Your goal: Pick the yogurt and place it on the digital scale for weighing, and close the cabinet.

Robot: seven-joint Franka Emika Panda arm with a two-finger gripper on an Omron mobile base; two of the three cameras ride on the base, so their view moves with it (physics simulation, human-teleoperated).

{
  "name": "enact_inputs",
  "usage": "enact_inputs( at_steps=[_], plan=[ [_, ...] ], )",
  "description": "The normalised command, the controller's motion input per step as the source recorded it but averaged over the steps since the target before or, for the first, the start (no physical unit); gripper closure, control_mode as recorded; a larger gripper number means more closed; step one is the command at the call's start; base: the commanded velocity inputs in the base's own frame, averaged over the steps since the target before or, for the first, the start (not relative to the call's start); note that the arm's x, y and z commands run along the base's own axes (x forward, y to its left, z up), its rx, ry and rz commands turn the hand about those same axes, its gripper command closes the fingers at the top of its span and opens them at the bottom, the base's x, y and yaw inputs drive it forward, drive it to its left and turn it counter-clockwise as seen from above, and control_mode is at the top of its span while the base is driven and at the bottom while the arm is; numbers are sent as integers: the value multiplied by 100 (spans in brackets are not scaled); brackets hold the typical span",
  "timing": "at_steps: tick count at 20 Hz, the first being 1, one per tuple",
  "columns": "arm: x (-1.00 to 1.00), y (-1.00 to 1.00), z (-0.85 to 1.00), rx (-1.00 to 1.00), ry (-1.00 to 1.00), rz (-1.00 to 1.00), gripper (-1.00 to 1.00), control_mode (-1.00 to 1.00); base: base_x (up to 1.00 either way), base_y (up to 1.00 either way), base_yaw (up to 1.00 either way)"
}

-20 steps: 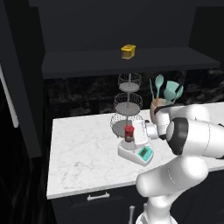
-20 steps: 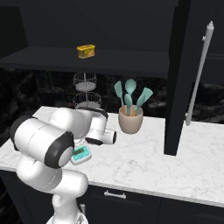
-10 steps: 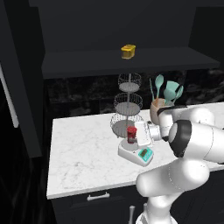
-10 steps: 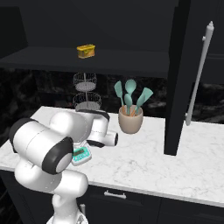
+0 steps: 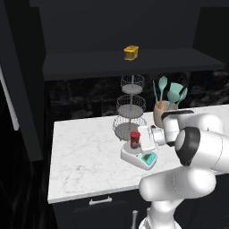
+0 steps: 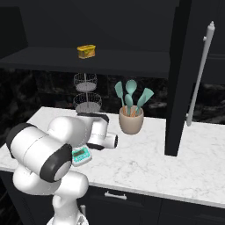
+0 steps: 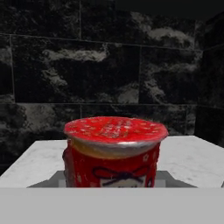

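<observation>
1. The yogurt (image 5: pixel 135 139) stands upright on the digital scale (image 5: pixel 139 157), over its weighing plate rather than the teal display, which is where it has to sit to be weighed.
2. The scale rests on the bench (image 5: pixel 85 161), just in front of the tiered wire basket stand (image 5: pixel 129 107) and near the pot of teal utensils (image 6: pixel 131 112).
3. The gripper (image 5: pixel 142 138) sits level, just beside the cup on its right side. The hand view looks straight at the cup's side (image 7: pixel 113 151), close up.
4. Whether the fingers are apart or clamped on the cup, I cannot tell: they are hidden in all views.
5. The cabinet (image 6: pixel 183 74) door stands swung out, its silver handle (image 6: pixel 200 72) towards the room, well apart from the scale. Closing it looks like the remaining step.
6. A yellow container (image 5: pixel 130 52) sits on the cabinet shelf above the scale.
</observation>
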Motion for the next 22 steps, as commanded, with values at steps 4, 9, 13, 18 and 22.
enact_inputs(
  at_steps=[4,9,13,18,22],
  plan=[
    [0,4,-11,0,4,0,-100,-100,0,0,0],
    [-3,-1,0,0,2,0,-100,-100,0,0,0],
    [-22,-13,0,0,0,0,-100,-100,0,0,0],
    [-3,-3,0,0,0,0,-100,-100,0,0,0],
    [-2,-36,0,0,1,0,-100,-100,0,0,0]
  ],
)
